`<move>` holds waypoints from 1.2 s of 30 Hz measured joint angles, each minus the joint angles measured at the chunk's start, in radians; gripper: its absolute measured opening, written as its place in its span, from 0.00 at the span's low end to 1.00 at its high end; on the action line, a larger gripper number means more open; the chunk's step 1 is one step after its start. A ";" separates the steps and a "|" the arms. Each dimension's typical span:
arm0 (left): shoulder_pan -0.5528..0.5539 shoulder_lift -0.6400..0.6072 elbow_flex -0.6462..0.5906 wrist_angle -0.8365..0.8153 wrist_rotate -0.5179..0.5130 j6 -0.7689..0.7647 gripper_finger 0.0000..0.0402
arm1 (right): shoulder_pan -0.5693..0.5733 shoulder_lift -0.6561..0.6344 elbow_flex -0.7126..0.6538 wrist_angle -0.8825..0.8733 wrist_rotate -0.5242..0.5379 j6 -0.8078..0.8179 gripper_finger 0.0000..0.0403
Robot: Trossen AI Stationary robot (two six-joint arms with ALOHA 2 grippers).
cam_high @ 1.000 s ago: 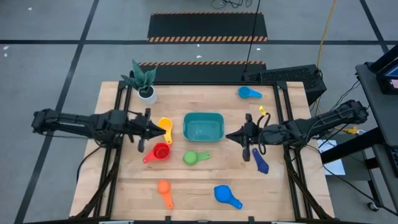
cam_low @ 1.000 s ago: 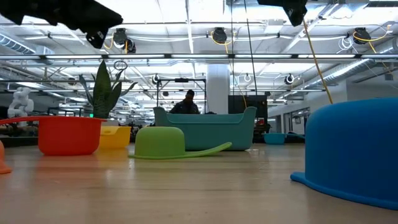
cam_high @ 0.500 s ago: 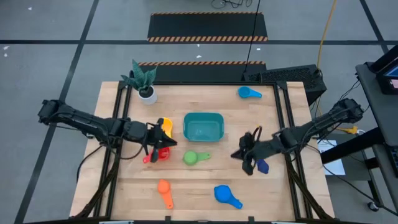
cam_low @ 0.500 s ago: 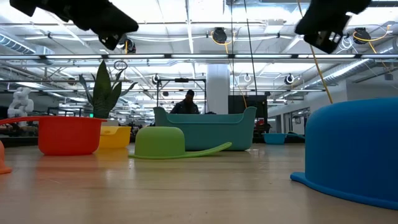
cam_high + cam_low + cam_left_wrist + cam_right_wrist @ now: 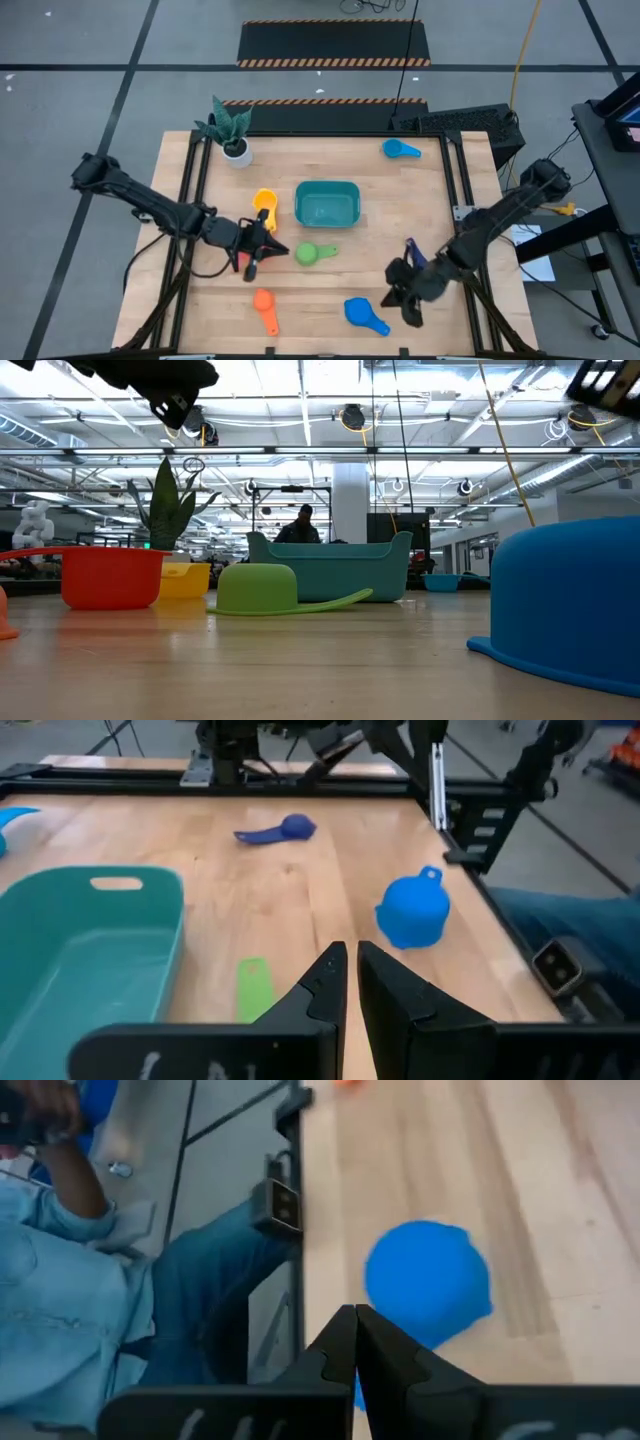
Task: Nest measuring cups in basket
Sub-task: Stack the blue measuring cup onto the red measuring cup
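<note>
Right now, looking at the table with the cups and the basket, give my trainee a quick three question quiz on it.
1. True or false: the teal basket already holds a cup.
2. Which cup lies nearest the right claw? A) yellow B) big blue cup C) orange cup
3. Fill in: the left claw hovers over the ___ cup, beside the green cup.

Key: 1 false, it is empty. 2 B. 3 red; both claws are shut and hold nothing.
</note>
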 joint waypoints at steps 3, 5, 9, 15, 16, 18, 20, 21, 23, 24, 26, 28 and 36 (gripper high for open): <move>-0.030 0.019 0.000 0.043 -0.021 -0.020 0.08 | 0.097 0.002 0.034 -0.039 0.073 -0.003 0.00; -0.050 0.033 0.000 0.072 -0.038 -0.031 0.08 | 0.161 0.013 0.052 -0.082 0.143 0.031 0.00; -0.087 0.056 0.000 0.130 -0.079 -0.040 0.08 | 0.265 0.061 0.061 -0.132 0.231 0.149 0.00; -0.111 0.077 0.000 0.177 -0.084 -0.070 0.08 | 0.285 0.166 0.061 -0.132 0.107 0.093 0.02; -0.114 0.077 0.000 0.175 -0.085 -0.071 0.08 | 0.273 0.181 0.061 -0.133 0.075 0.079 0.03; -0.118 0.077 0.000 0.175 -0.085 -0.078 0.08 | 0.249 0.208 0.061 -0.133 0.021 0.040 0.06; -0.120 0.085 0.000 0.177 -0.085 -0.095 0.08 | 0.230 0.228 0.061 -0.130 -0.005 -0.007 0.10; -0.122 0.086 0.000 0.171 -0.085 -0.098 0.08 | 0.223 0.238 0.061 -0.120 -0.011 -0.030 0.12; -0.127 0.085 0.000 0.173 -0.090 -0.109 0.08 | 0.216 0.257 0.061 -0.089 -0.012 -0.092 0.16; -0.131 0.087 0.000 0.175 -0.094 -0.113 0.08 | 0.216 0.263 0.061 -0.073 -0.012 -0.125 0.18; -0.132 0.098 0.000 0.174 -0.098 -0.116 0.08 | 0.216 0.275 0.061 -0.029 -0.006 -0.207 0.21; -0.137 0.099 -0.001 0.167 -0.103 -0.115 0.08 | 0.218 0.292 0.061 0.009 0.016 -0.308 0.24; -0.137 0.097 0.000 0.173 -0.109 -0.114 0.08 | 0.220 0.399 0.061 0.090 0.096 -0.600 0.32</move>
